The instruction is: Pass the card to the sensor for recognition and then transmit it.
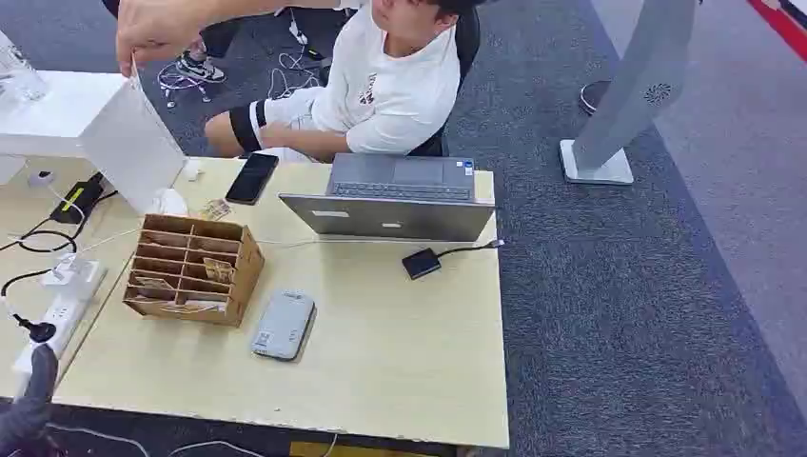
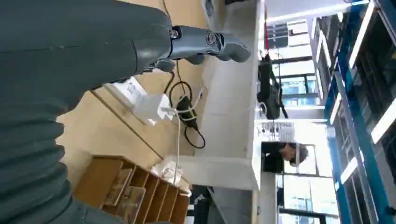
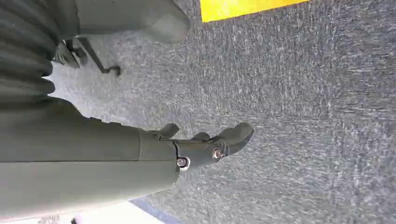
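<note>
Cards (image 1: 217,270), small and tan, stand on edge in the slots of the wooden organizer (image 1: 193,269), their long edges running into its compartments. Just right of the organizer lies the grey sensor (image 1: 284,325), long axis pointing away from the robot. Left hand (image 2: 205,44) holds nothing with fingers extended, and right hand (image 3: 205,144) hangs empty over the carpet, fingers loosely apart.

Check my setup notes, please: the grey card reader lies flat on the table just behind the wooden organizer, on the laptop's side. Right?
Not quite. The head view shows the grey card reader flat on the table, beside the wooden organizer toward the near edge, away from the laptop.
</note>
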